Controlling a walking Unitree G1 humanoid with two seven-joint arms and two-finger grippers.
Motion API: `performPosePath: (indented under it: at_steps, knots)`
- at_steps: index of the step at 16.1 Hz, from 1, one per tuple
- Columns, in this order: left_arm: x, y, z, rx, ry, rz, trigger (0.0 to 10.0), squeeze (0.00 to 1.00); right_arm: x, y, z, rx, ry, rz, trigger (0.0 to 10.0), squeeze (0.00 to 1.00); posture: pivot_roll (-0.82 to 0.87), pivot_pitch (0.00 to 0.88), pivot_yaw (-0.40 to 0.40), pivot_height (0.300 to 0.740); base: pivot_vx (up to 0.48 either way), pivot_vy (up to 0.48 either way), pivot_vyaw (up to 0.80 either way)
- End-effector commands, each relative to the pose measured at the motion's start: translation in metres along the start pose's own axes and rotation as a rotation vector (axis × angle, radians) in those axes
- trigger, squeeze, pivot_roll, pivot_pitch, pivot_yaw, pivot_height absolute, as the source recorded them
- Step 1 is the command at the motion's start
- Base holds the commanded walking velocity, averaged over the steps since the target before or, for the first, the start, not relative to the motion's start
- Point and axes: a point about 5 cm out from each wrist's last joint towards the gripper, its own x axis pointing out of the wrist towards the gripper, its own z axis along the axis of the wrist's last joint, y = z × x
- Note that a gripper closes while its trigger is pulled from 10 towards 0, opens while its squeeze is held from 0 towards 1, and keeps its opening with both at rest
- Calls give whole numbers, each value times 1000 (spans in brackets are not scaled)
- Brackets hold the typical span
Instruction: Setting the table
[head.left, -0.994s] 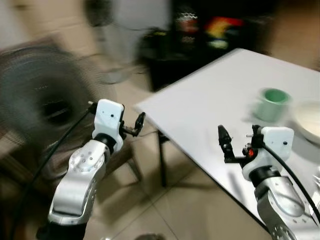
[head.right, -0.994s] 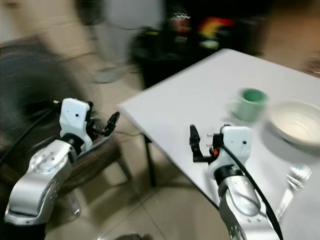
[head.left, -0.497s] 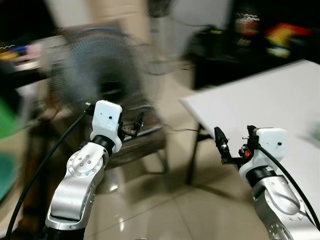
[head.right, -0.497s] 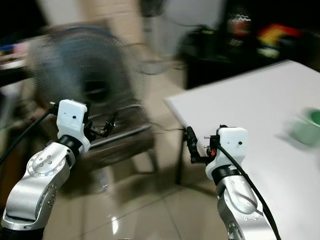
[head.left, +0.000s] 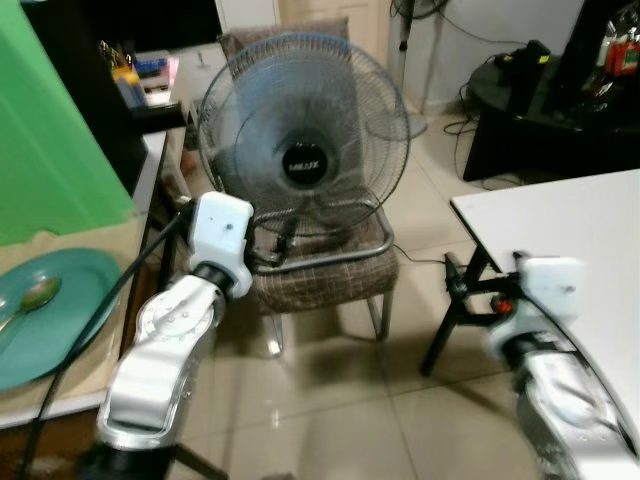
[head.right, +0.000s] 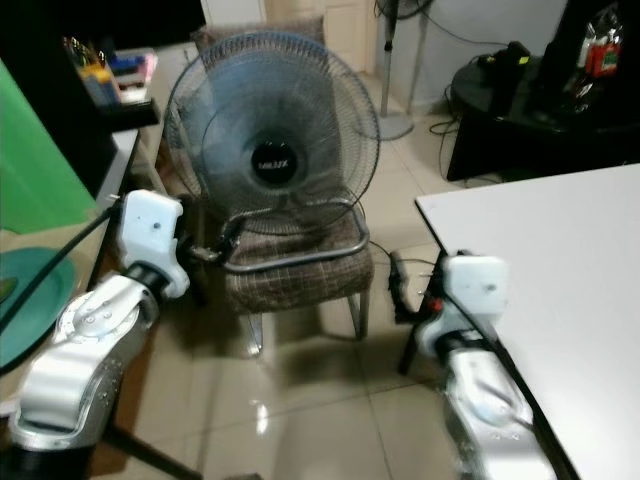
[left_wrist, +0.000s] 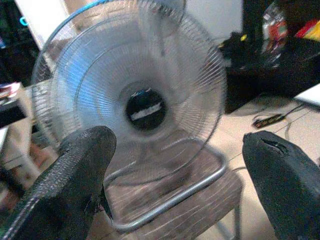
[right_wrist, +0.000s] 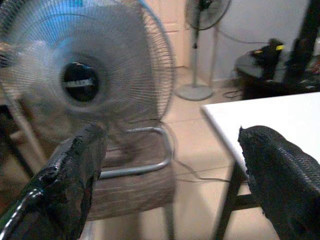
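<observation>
A teal plate (head.left: 60, 325) with a metal spoon (head.left: 34, 294) on it lies on a beige counter (head.left: 70, 385) at my far left. The corner of the white table (head.left: 570, 225) shows at the right. My left gripper (head.left: 278, 240) is held out at chest height towards a chair, its fingers (left_wrist: 75, 175) open with nothing between them. My right gripper (head.left: 453, 278) hovers over the floor just left of the table's corner. It is open too, and its fingers (right_wrist: 75, 170) frame only the fan, chair, table and floor.
A large fan (head.left: 303, 160) stands on a brown chair (head.left: 320, 275) straight ahead between my arms. A dark low stand (head.left: 540, 110) with cables sits at the back right, and a pedestal fan (head.right: 395, 60) stands behind. Tiled floor (head.left: 330, 400) lies below.
The camera has swung left: the cup, bowl and fork on the table left the picture, while the fan and chair moved towards the middle and the counter with the plate came in. Both grippers keep their open pose.
</observation>
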Motion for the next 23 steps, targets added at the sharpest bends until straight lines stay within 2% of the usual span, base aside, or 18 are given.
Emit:
performPosePath:
  at_steps: [1,14,19,23]
  knots:
    - [1,-2,5,3,-19,-11,10000,0,-2,-5,-1,-32,-4,-9,10000,1000,12,0,86,740,0,341,0]
    - [2,2,4,18,-9,-6,10000,0,-4,-5,-6,30,16,-6,10000,1000,15,0,85,740,0,342,0]
    - [5,8,6,28,-6,12,10000,0,-5,-4,-7,50,24,-13,10000,1000,12,0,90,740,0,0,0]
    - [7,20,6,50,20,51,10000,0,-4,0,-9,65,46,26,10000,1000,14,0,94,740,0,0,0]
